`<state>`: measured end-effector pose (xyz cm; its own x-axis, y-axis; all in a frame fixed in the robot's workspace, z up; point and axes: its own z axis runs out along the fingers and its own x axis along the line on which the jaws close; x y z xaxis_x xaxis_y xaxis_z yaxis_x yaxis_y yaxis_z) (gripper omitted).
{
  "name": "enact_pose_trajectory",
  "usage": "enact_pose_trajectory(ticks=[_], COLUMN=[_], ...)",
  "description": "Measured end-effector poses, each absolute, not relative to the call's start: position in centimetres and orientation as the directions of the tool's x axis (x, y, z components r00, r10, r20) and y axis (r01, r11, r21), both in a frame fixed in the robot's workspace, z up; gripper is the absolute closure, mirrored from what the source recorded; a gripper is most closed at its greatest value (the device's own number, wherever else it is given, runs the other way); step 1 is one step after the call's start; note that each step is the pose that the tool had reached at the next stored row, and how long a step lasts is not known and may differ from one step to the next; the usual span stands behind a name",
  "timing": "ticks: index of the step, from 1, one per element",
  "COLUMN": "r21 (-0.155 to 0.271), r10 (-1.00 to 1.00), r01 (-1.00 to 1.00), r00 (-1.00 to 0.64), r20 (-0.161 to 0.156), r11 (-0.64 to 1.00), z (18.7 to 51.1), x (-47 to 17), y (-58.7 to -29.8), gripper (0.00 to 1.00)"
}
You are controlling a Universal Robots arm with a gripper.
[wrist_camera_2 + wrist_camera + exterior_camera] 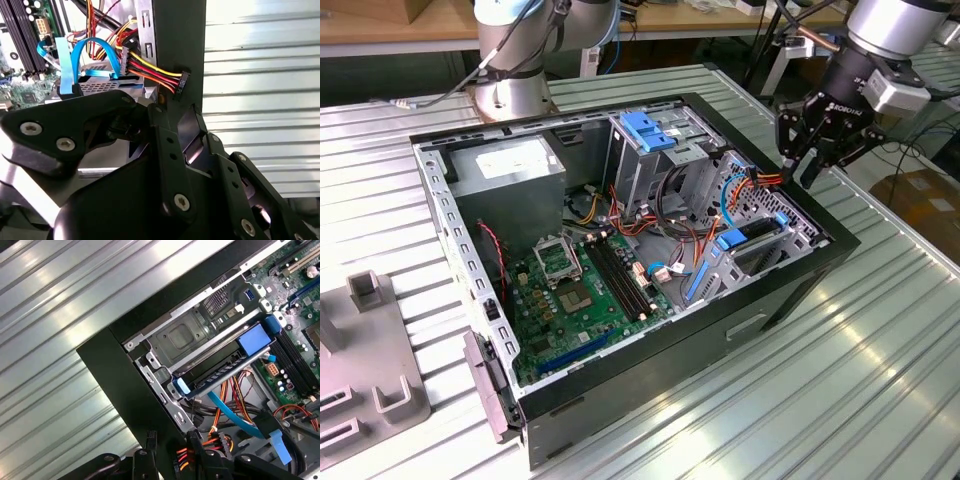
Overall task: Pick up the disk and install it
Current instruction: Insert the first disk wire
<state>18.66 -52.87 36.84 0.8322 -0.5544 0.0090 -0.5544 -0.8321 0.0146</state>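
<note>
Exterior view shows end effector (802, 170), jaws apart, above computer case (650, 372) on ribbed metal table (880, 385), wooden bench (370, 32) beyond.

Robotics laboratory or workshop. The setting is indicated by a ribbed aluminium table (880, 380) on which an opened computer case (650, 370) is laid, by a robot arm's base (510, 95) mounted behind it, by a grey fixture block (370, 390), and by a wooden workbench (380, 25) seen beyond

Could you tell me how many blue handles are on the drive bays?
2. One handle tops the tall drive cage; the other sits on the lower bay toward the exterior view's right, with a small blue tab beyond it. Others may hide under cables.
</note>
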Motion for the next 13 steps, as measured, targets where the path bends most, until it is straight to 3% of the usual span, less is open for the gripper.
enact_pose_trajectory(ticks=[13], r21=[0.014], r10=[-0.503], r01=[-0.503], r00=[0.864], r20=[0.009], r11=[-0.864], z=[36.78], x=[18.75], y=[-52.57], gripper=[0.63])
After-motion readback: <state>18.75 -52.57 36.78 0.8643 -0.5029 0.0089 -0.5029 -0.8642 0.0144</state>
